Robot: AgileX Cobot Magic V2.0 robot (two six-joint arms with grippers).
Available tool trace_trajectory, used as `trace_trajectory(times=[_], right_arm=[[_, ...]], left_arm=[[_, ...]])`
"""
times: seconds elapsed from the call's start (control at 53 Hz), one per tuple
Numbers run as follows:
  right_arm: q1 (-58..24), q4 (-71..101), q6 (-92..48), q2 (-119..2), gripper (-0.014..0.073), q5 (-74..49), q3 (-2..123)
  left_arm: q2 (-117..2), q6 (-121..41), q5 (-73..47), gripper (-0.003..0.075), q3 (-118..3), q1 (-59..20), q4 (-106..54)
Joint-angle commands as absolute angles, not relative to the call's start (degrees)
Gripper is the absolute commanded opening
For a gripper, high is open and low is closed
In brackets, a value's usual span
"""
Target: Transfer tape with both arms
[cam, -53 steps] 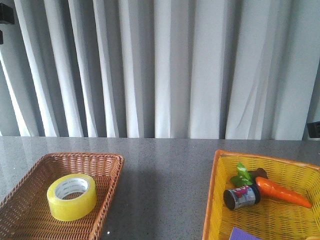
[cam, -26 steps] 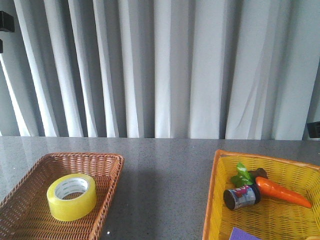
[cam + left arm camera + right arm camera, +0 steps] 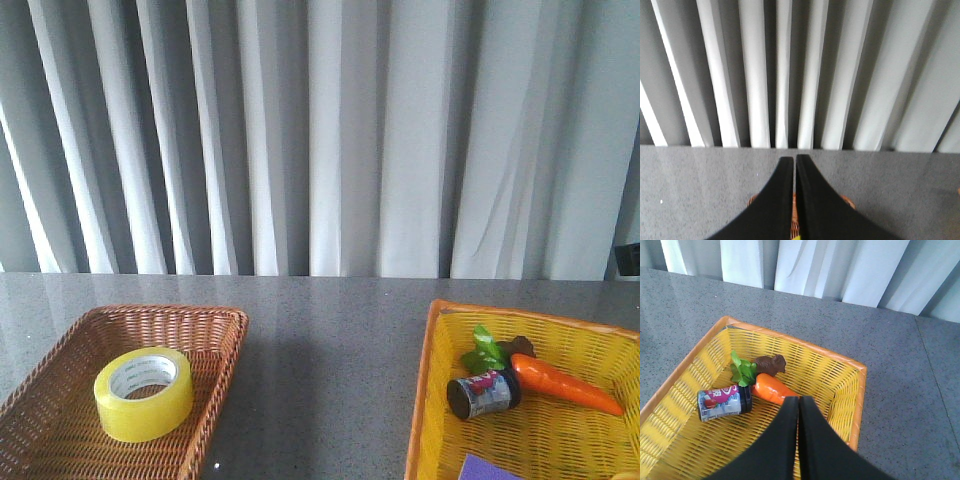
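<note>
The tape (image 3: 145, 393), a wide yellow roll with a white core, lies flat in the brown wicker basket (image 3: 165, 311) at the front left of the table. Neither gripper shows in the front view. My left gripper (image 3: 794, 159) is shut and empty, raised over that basket, and only a yellow sliver of the tape (image 3: 795, 237) shows low between its fingers. My right gripper (image 3: 799, 400) is also shut and empty, and it hangs above the yellow basket (image 3: 790, 341).
The yellow basket (image 3: 422, 380) at the front right holds a toy carrot (image 3: 560, 384) with green leaves, a small can (image 3: 485, 393) on its side and a purple item (image 3: 490, 468). Grey tabletop (image 3: 330, 340) lies between the baskets. Pleated curtain (image 3: 330, 130) hangs behind.
A black part of the left arm at the top left edge of the front view has gone out of sight. The tape and both baskets have not moved.
</note>
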State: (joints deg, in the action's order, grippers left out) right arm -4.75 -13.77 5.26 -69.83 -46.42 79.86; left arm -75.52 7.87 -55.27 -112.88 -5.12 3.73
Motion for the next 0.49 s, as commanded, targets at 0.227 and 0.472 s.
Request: trace_trajectory(times=[0.227, 0.472], right_arm=[[-4.68, -15.02, 5.09, -68.65, -0.0008, -42.99, 81.33], [-4.68, -15.02, 5.09, -68.65, -0.0008, -42.99, 81.33]], left_arm=[[-43.97, 7.81, -25.64, -0.0007, -72.86, -5.23, 4.24], [-20.62, 7.81, -19.51, -0.0006, -39.49, -5.23, 4.30]])
